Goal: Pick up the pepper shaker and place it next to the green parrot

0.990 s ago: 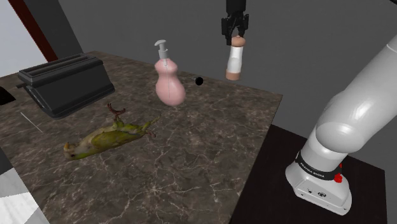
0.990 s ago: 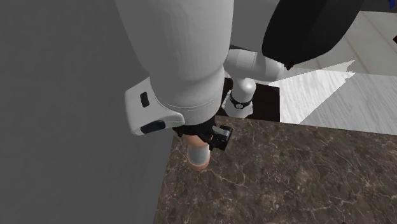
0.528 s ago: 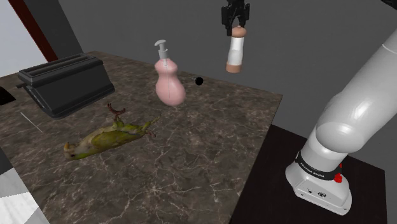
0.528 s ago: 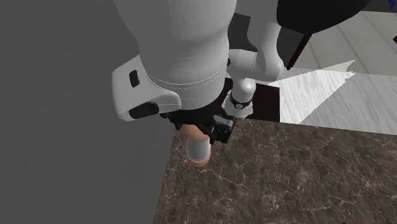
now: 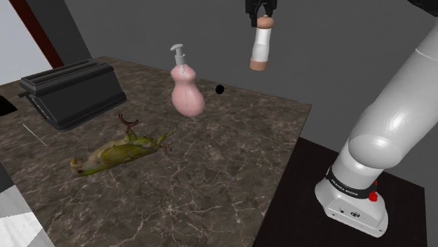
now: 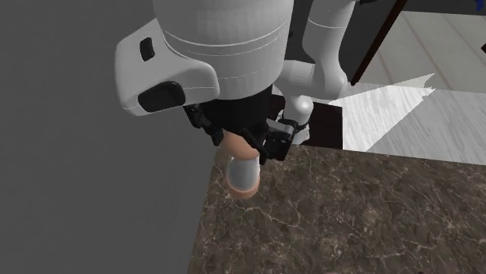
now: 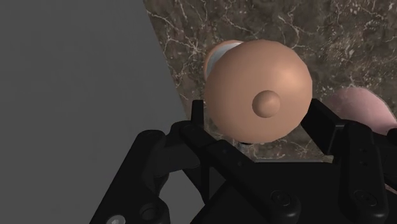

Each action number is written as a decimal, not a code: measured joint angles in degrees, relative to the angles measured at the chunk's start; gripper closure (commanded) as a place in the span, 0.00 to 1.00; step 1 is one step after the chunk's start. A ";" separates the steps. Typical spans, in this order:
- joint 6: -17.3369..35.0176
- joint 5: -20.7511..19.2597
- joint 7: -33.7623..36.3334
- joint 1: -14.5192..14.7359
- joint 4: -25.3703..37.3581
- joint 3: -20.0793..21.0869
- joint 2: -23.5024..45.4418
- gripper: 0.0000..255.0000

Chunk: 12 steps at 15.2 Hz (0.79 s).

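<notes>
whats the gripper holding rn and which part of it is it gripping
The gripper holds the pepper shaker, clasped by the rounded tan knob at its top; the white body hangs free below.

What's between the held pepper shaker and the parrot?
A pink pump bottle stands on the counter roughly between the pepper shaker, held high in the gripper, and the green parrot. The shaker's base hangs below the top of its pump, so passing over needs more height.

surface: dark marbled counter [image 5: 210,182] | on it: black toaster [image 5: 74,91], pink pump bottle [image 5: 187,95], green parrot [image 5: 125,149] on side
</notes>
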 measured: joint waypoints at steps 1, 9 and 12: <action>-1.01 0.06 -0.12 -0.03 1.46 -0.06 0.45 1.00; -8.68 0.75 -0.91 -0.31 13.82 -0.55 5.20 1.00; -11.74 1.11 -1.18 -0.47 18.98 -0.74 7.34 1.00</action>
